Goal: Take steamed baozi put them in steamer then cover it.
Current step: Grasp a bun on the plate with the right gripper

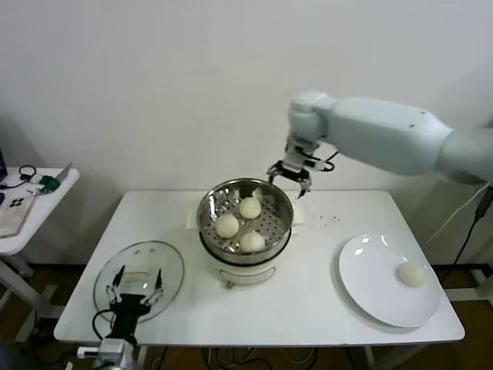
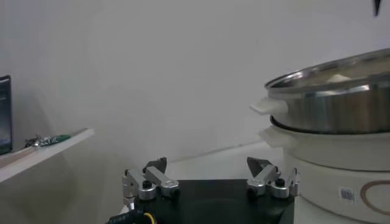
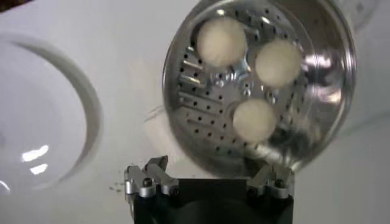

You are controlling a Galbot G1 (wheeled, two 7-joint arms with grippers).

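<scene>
The steel steamer (image 1: 280, 202) stands mid-table on its white pot base (image 1: 239, 271). Three cream-white baozi (image 1: 249, 207) (image 1: 226, 226) (image 1: 253, 242) lie in it; the right wrist view shows them too (image 3: 220, 40). One baozi (image 1: 411, 274) lies on the white plate (image 1: 370, 277) at the right. My right gripper (image 1: 289, 176) is open and empty, above the steamer's far right rim. The glass cover (image 1: 174, 270) with its white handle lies flat at the front left. My left gripper (image 1: 136, 284) hovers open over the cover, empty. The steamer also shows in the left wrist view (image 2: 341, 103).
A small side table (image 1: 46, 202) with a phone and cables stands at the far left. A white wall runs behind the table. A few dark specks (image 1: 330, 220) lie on the table behind the plate.
</scene>
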